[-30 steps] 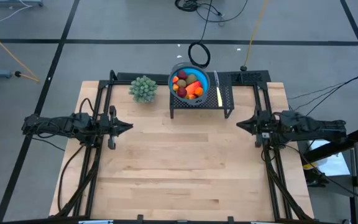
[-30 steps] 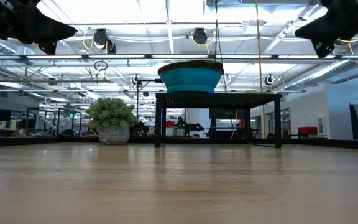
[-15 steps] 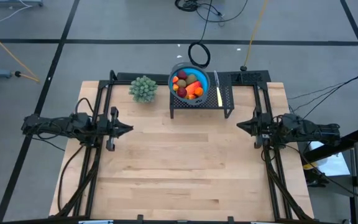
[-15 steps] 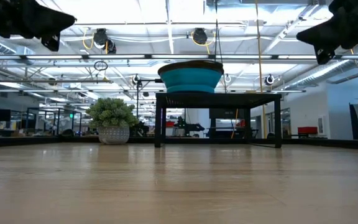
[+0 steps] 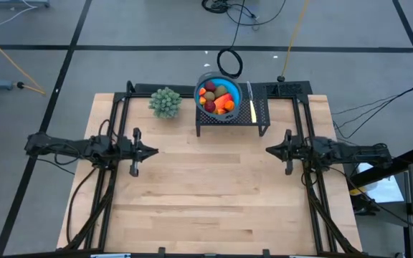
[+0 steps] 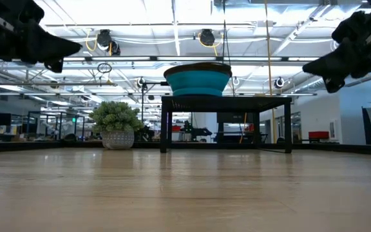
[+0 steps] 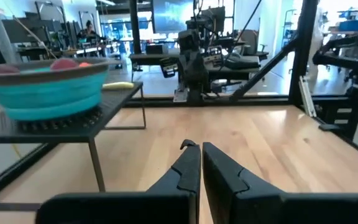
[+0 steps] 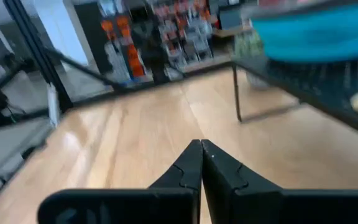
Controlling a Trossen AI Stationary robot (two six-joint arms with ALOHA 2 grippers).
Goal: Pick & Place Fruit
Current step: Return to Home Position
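- The small toy fruits (image 5: 216,98), dark red, orange and brownish-green, lie heaped in the round blue strainer bowl (image 5: 198,89). The bowl stands on the black mesh shelf (image 5: 262,115) at the middle of the table's far edge.
- The thin pale yellow-handled knife (image 5: 252,104) lies on the same shelf, just beside the bowl.
- We see no fruit on the pale wooden table (image 5: 214,201), so we judge the picking and placing done. Only parking the arms seems left.
- The left gripper (image 5: 151,150) hangs over the table's left side with nothing in it. Its wrist view shows the fingers drawn to a thin slit.
- The right gripper (image 5: 271,150) hangs over the right side, also carrying nothing. Its wrist view shows the fingers pressed together.
- In the low view both grippers sit high above the wood, clear of the shelf top.
- The two tips face each other, well apart, with a broad bare stretch of table between them and toward the near edge.
- The shelf's front edge lies beyond both tips, and the pale green bushy plant (image 5: 165,102) stands just left of the shelf. We would watch the dark frame rails (image 5: 113,125) beneath each arm.
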